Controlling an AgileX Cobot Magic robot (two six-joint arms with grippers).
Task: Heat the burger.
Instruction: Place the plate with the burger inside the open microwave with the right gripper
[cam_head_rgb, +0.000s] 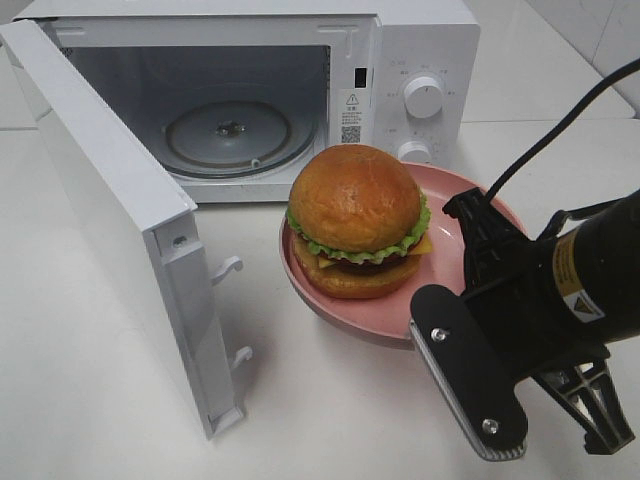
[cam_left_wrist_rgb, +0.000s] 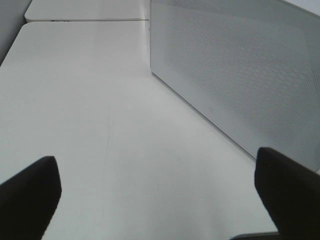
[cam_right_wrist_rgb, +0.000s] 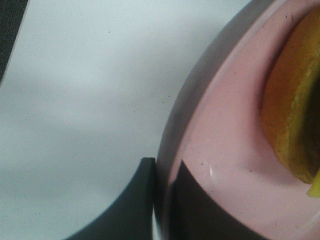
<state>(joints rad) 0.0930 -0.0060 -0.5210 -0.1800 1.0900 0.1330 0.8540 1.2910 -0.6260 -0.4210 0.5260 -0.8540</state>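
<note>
- The right claw (cam_right_wrist_rgb: 162, 172), at the near right, is clamped tight on the near rim of the pink plate (cam_head_rgb: 452, 238). One finger (cam_right_wrist_rgb: 125, 210) lies outside the rim and the other inside.
- The plate is held up in the air, clear of the white bench (cam_head_rgb: 90, 400).
- The burger (cam_head_rgb: 357, 220) stands upright on the plate's left half, just in front of the microwave's opening and apart from the claw.
- The microwave door (cam_head_rgb: 120, 230) is swung wide open on the left, reaching toward the near edge.
- The left claw (cam_left_wrist_rgb: 160, 200) gapes wide and holds nothing. It hovers over the bench left of that door, facing the door's meshed outer face.
- Farthest back stands the white microwave (cam_head_rgb: 425, 50), with its glass turntable (cam_head_rgb: 228, 132) visible inside.
</note>
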